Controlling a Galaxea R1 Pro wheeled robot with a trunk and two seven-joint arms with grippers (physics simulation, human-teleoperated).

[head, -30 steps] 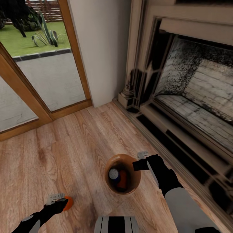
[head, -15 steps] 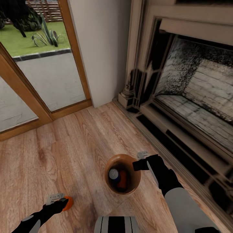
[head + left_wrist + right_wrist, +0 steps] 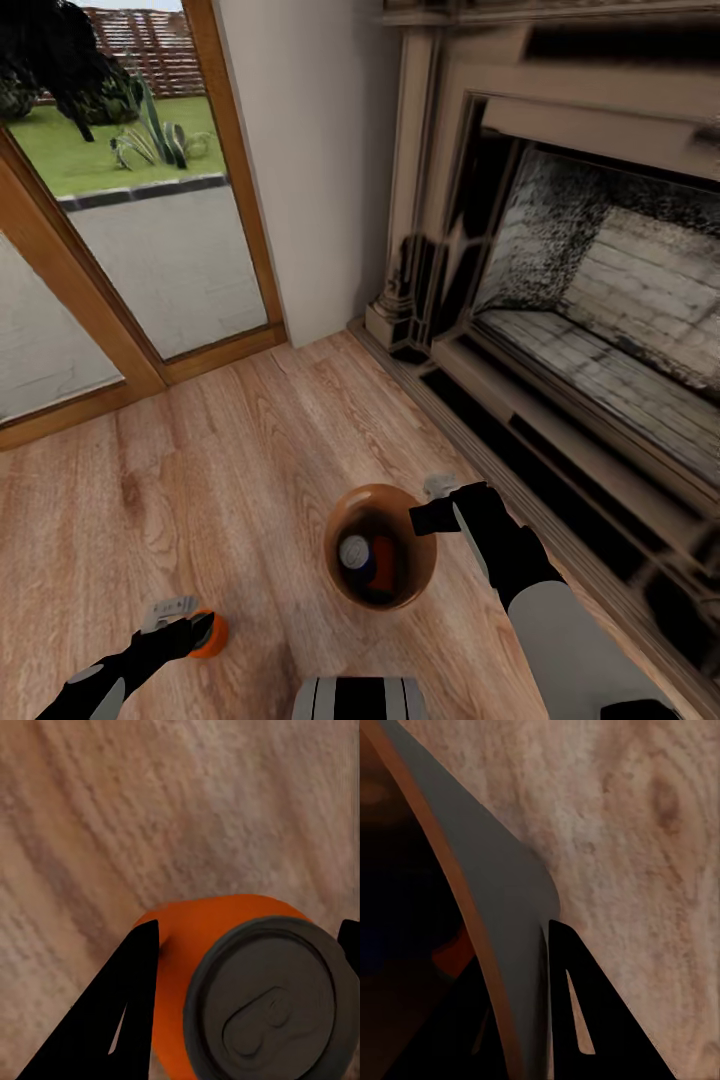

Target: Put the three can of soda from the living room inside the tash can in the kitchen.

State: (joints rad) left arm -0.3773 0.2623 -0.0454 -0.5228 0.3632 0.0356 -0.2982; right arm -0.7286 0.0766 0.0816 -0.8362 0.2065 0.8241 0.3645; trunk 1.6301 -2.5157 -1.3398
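Orange soda can [image 3: 225, 967] sits between the left gripper's [image 3: 195, 625] black fingers [image 3: 105, 1020], which close against its sides, its grey top facing the wrist camera. One blue can [image 3: 355, 558] and another orange can [image 3: 383, 562] lie inside the trash can [image 3: 340, 520], whose brown rim is pinched by the right gripper [image 3: 432, 510], one finger [image 3: 585, 1020] outside the pale wall. Beneath both lies reddish wood floor [image 3: 230, 450]; beyond the right jaws stands the dark fireplace [image 3: 580, 280].
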